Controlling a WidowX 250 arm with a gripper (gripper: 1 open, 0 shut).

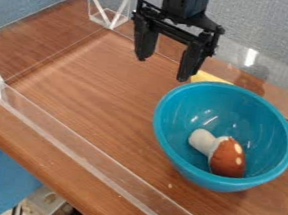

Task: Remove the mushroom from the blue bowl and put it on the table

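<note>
The mushroom [221, 153], with a cream stem and reddish-brown cap, lies on its side in the bottom of the blue bowl [189, 98]. The bowl stands on the right part of the table [96, 83]. My gripper [167, 60] hangs above the table just behind and left of the bowl's rim. Its two black fingers stand wide apart with nothing between them, so it is open.
Low clear acrylic walls [51, 117] edge the tabletop at the front, left and back. A yellow object [213, 79] peeks out behind the bowl's far rim. Bare wood stretches to the left of the bowl.
</note>
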